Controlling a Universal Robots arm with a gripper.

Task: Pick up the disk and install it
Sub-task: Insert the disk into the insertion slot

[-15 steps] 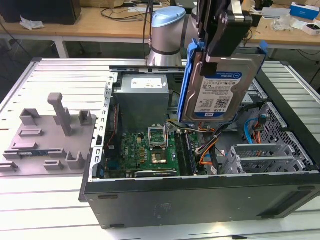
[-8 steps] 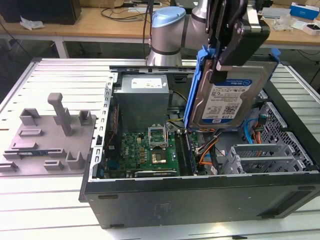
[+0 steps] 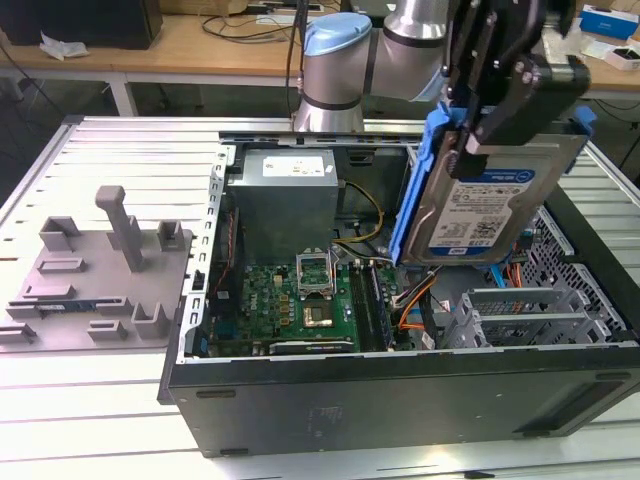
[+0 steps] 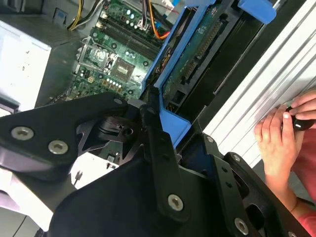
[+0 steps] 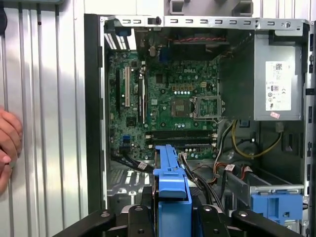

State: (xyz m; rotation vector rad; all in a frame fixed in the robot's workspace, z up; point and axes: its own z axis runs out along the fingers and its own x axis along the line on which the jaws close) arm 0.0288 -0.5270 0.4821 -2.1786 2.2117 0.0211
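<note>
Our jaws are pinching the blue-framed disk (image 3: 490,205).
We are holding it tilted above the open computer case (image 3: 400,390).

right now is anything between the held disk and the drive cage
Nothing visible. The gripper holds the disk in open air over the grey drive cage; orange cables lie beside the cage.
</note>
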